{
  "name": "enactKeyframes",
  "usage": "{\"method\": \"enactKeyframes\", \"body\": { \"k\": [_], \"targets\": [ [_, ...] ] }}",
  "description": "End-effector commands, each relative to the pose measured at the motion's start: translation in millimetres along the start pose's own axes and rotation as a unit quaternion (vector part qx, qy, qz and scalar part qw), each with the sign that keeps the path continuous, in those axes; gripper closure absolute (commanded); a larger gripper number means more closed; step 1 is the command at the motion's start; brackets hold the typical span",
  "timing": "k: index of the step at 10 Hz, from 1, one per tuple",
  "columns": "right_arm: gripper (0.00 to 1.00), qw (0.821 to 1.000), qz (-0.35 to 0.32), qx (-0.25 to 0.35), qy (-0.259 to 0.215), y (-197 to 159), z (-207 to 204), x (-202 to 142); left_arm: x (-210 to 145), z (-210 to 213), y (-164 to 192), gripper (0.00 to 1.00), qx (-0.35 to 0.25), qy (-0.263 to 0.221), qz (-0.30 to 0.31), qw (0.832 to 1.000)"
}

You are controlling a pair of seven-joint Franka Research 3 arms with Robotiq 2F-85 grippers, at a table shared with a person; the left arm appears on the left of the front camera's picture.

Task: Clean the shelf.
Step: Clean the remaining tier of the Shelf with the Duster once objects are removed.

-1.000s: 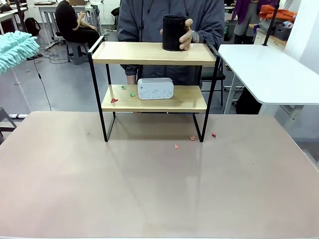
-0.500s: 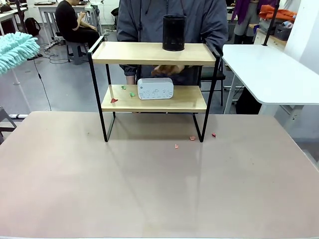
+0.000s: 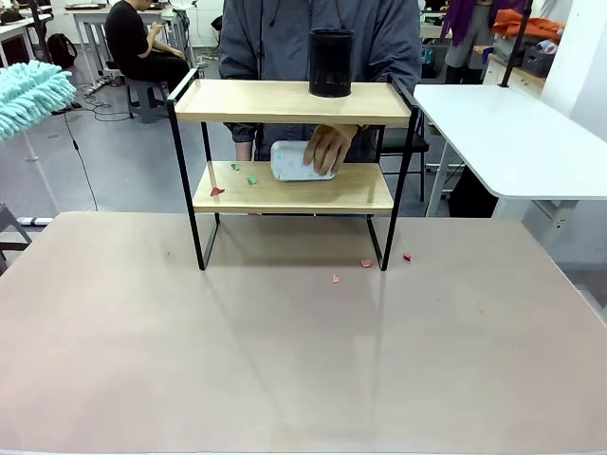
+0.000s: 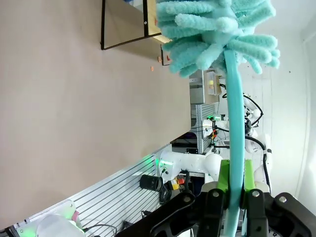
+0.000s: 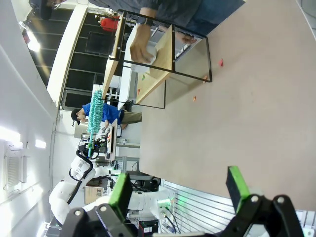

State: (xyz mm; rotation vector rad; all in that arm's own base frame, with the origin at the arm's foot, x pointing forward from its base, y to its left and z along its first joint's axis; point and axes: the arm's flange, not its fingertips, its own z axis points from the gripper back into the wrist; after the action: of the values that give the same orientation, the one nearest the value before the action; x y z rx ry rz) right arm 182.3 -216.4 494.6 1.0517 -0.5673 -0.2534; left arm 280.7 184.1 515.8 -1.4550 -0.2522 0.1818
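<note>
The shelf (image 3: pixel 285 102) stands at the far middle of the table, also seen in the right wrist view (image 5: pixel 163 69). A black cylinder (image 3: pixel 331 63) sits on its top board. A person's hand (image 3: pixel 329 147) grips a white box (image 3: pixel 292 162), tilted on the lower board. Red and green scraps (image 3: pixel 217 191) lie on that board, and more scraps (image 3: pixel 366 263) lie by the right front leg. My left gripper (image 4: pixel 232 187) is shut on the handle of a teal duster (image 4: pixel 217 29), whose head shows at the left edge (image 3: pixel 28 95). My right gripper (image 5: pixel 178 186) is open and holds nothing.
A white side table (image 3: pixel 512 133) stands at the far right. The brown table (image 3: pixel 303 360) stretches bare in front of the shelf. The person stands close behind the shelf. Another person sits far back on the left.
The person's hand left the black cylinder on the top board, came down to the lower board and took hold of the white box, tilting it. The duster stayed put.
</note>
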Motion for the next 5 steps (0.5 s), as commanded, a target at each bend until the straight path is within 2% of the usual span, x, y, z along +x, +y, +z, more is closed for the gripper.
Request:
{"method": "enactKeyframes", "body": {
  "k": [1,5],
  "targets": [
    [0.0,1.0,0.013,0.012,-0.008,1.2,-1.2,0.9,-0.8,1.1,-1.2,0.87,0.0,0.005,-0.011,1.0],
    [0.0,1.0,0.013,0.012,-0.008,1.2,-1.2,0.9,-0.8,1.1,-1.2,0.87,0.0,0.005,-0.011,1.0]
  ]
}}
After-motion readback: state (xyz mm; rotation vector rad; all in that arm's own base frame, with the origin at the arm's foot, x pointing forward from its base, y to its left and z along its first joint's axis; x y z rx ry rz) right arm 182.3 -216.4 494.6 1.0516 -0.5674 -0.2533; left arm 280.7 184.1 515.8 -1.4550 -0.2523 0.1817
